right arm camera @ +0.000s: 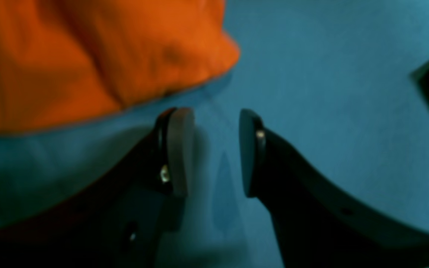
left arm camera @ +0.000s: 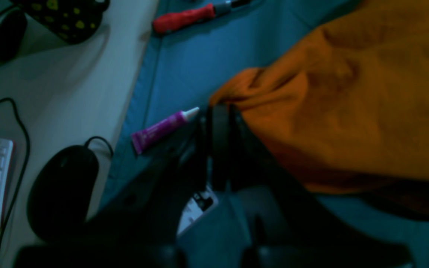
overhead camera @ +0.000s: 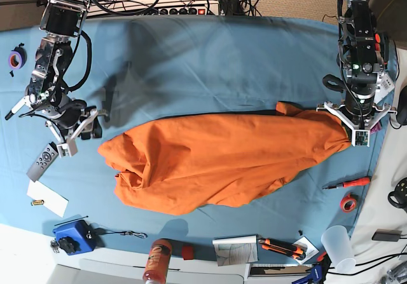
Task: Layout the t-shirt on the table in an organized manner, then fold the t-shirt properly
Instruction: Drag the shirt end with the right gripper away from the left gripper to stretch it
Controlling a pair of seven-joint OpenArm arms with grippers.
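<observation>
The orange t-shirt (overhead camera: 216,160) lies crumpled and stretched lengthwise across the teal table (overhead camera: 210,68). My left gripper (overhead camera: 348,130) is at the shirt's right end, and the cloth there is pulled to a point. In the left wrist view this gripper (left arm camera: 218,111) is shut on a bunched edge of the t-shirt (left arm camera: 348,111). My right gripper (overhead camera: 95,124) hovers just off the shirt's left end. In the right wrist view it (right arm camera: 214,115) stands open over bare table (right arm camera: 330,93), with the t-shirt (right arm camera: 88,56) a little beyond its left finger (right arm camera: 179,149).
A purple tube (left arm camera: 162,128) and a red-handled screwdriver (left arm camera: 184,16) lie near my left gripper, with a mouse (left arm camera: 62,186) beyond the cloth's edge. A remote (overhead camera: 43,160), white paper (overhead camera: 48,198), blue box (overhead camera: 75,236), bottle (overhead camera: 158,258) and tape roll (overhead camera: 348,202) line the table's edges.
</observation>
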